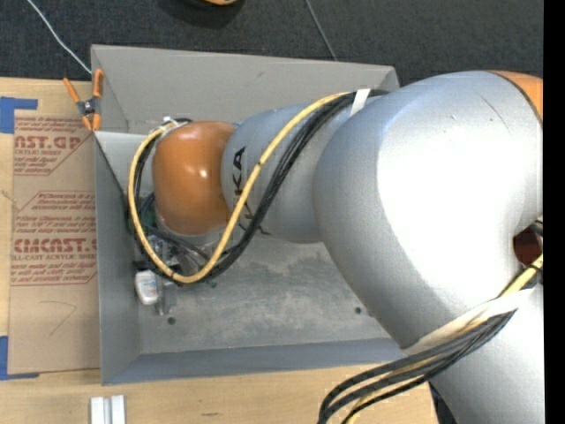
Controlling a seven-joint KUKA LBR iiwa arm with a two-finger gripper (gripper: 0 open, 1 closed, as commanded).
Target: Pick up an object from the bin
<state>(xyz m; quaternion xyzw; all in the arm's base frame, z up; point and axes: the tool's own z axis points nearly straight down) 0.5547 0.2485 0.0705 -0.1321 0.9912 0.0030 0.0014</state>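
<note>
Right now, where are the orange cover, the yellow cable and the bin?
orange cover [190,179], camera view, middle of its dome
yellow cable [132,179], camera view, loop left of cover
bin [287,300], camera view, bare floor

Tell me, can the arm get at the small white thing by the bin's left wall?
Probably yes. The arm has its orange wrist cover right by the small white thing, with cables hanging between them; the bin's left wall stands close and could crowd it.
</note>
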